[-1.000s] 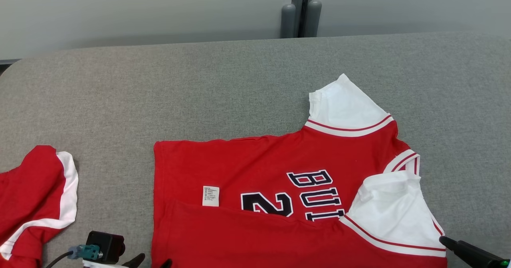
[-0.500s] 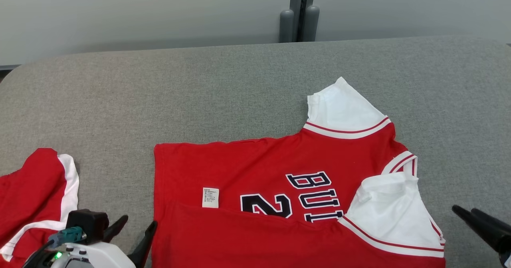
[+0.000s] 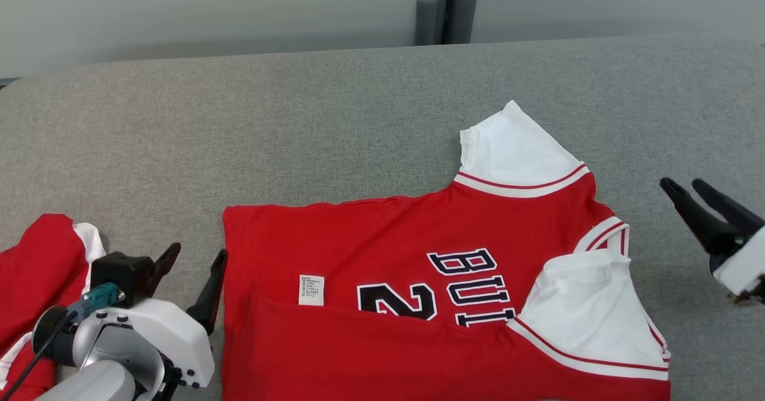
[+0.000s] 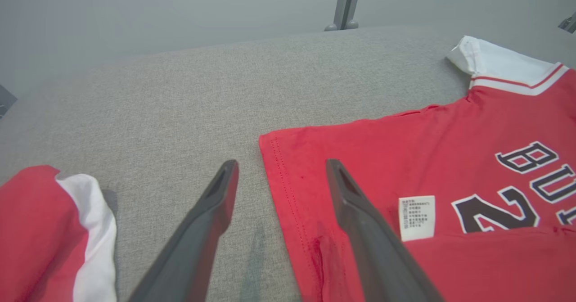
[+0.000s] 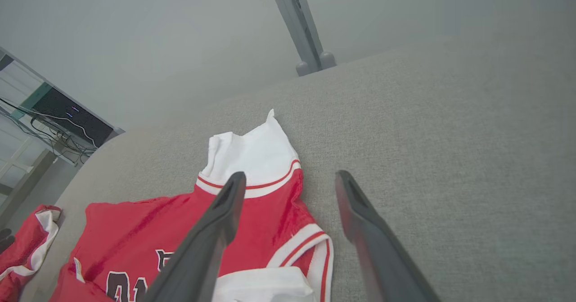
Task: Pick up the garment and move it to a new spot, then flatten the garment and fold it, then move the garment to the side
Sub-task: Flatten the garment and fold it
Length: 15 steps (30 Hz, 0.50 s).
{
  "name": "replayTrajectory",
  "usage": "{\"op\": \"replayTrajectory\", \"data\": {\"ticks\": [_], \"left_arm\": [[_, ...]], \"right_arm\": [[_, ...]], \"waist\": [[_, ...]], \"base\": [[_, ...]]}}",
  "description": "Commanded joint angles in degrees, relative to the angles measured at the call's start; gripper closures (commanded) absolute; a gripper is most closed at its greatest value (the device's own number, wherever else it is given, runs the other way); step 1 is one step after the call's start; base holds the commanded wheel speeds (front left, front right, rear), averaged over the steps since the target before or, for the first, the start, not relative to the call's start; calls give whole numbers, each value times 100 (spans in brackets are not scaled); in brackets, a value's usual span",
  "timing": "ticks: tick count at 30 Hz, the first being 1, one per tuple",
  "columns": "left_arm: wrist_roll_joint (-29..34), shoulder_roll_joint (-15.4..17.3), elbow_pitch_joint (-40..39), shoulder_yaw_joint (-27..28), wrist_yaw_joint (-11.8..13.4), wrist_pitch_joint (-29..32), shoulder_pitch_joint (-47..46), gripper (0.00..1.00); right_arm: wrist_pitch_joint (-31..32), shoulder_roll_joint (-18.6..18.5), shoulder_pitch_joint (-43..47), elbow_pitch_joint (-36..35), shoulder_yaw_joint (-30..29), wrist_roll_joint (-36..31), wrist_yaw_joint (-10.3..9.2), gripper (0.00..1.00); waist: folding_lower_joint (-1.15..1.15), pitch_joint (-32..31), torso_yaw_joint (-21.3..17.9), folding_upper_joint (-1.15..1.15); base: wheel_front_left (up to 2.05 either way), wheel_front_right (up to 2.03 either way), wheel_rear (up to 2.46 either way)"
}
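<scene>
left gripper (image 3: pixel 198 250) hung open and empty, its two dark fingers spread astride the left hem of the red short-sleeved jersey with white sleeves (image 3: pixel 370 233); whether they touched cloth could not be told. right gripper (image 3: pixel 681 181) stood parted too, holding nothing, over bare surface clear of the jersey's right side. the jersey lay on the grey fabric-covered table (image 3: pixel 299 120), its near edge folded up over dark lettering that read "bu", a cut-off third letter and a "2". print on the small white care tag (image 3: pixel 311 290) was too small to read. a second red-and-white garment (image 3: pixel 42 257) lay bunched at the left edge. open table stretched beyond the jersey to the far edge.
</scene>
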Motion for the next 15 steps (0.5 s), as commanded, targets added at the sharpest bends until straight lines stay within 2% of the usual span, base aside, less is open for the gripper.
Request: {"op": "replayTrajectory", "data": {"ticks": [1, 9, 15], "left_arm": [[46, -48, 102, 26, -51, -8, -168, 0], [105, -478, 713, -27, -307, 233, -865, 0], [226, -835, 1068, -196, -540, 436, -1357, 0]], "right_arm": [[66, 96, -240, 107, -46, -157, 4, 0], [554, 597, -1542, 790, 45, -1005, 4, 0], [944, 863, -2448, 1302, 224, -1331, 4, 0]], "waist": [[0, 83, 26, 0], [0, 535, 216, 0], [0, 965, 434, 0]], "base": [[0, 0, 0], [0, 0, 0], [0, 0, 0]]}}
